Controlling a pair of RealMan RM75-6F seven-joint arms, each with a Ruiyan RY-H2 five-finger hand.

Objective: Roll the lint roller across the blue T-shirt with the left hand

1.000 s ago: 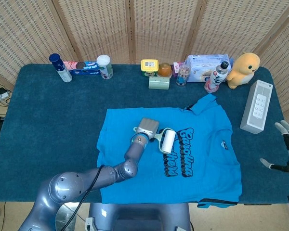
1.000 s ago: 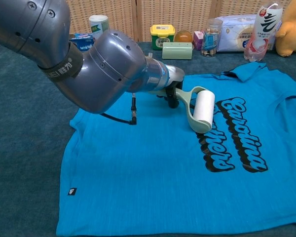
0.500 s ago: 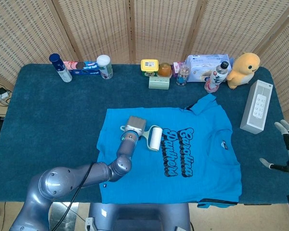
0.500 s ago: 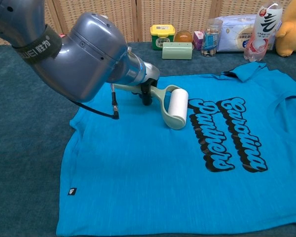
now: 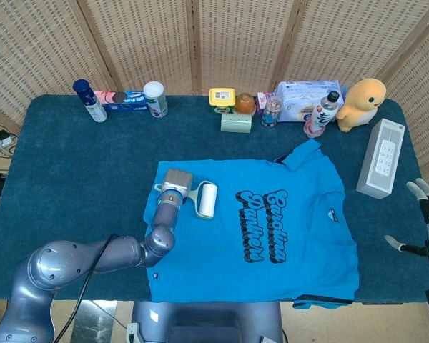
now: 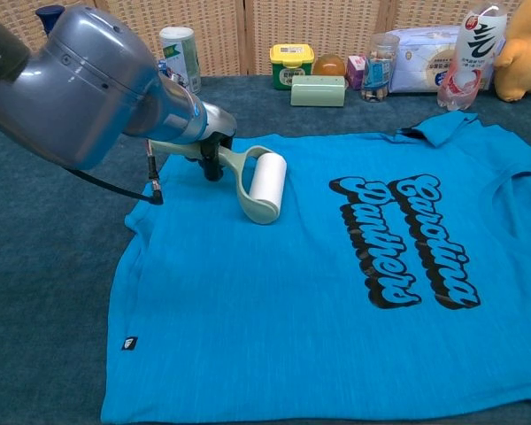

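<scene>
Moved: lint roller point(image 6: 267, 181) has been drawn leftward off the black lettering point(image 6: 405, 237) onto plain cloth | Left hand point(image 5: 176, 183): wrapped round the roller's handle | Roller: lying on the T-shirt point(image 6: 319, 301), near its bottom hem | Right hand point(image 5: 427, 218): held off the table's point(image 5: 71, 164) right edge, fingers spread, nothing held

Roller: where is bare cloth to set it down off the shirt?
Bare table cloth lies between the shirt and the table's left edge, beside the left hand holding the roller. The back row, spray can to plush duck, is crowded.
</scene>
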